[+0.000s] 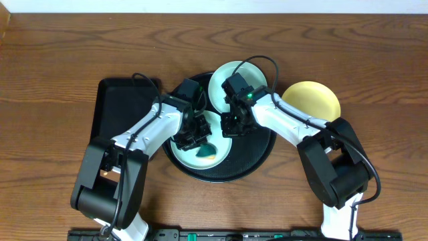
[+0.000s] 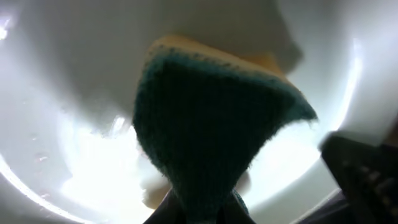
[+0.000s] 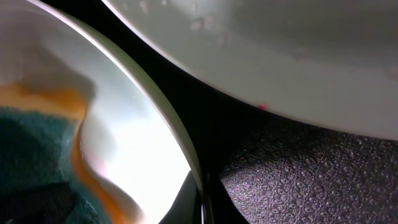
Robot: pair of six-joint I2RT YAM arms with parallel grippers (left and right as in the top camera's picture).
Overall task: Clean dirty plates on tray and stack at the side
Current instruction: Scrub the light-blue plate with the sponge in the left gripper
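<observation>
The round black tray (image 1: pixel 257 157) holds two light teal plates. The near plate (image 1: pixel 200 159) lies at its left, the far plate (image 1: pixel 231 77) at its back. My left gripper (image 1: pixel 194 137) is shut on a green and yellow sponge (image 1: pixel 207 146) and presses it into the near plate (image 2: pixel 81 93); the sponge is in the middle of the left wrist view (image 2: pixel 211 124). My right gripper (image 1: pixel 231 126) is shut on the near plate's right rim (image 3: pixel 143 143), jaws (image 3: pixel 202 199) pinching its edge. The far plate (image 3: pixel 280 62) has a small red speck. The pale yellow plate (image 1: pixel 311 100) lies on the table right of the tray.
A rectangular black tray (image 1: pixel 124 110) lies left of the round tray, under my left arm. The wooden table (image 1: pixel 67 53) extends around both. The round tray's textured floor (image 3: pixel 298 180) shows between the two teal plates.
</observation>
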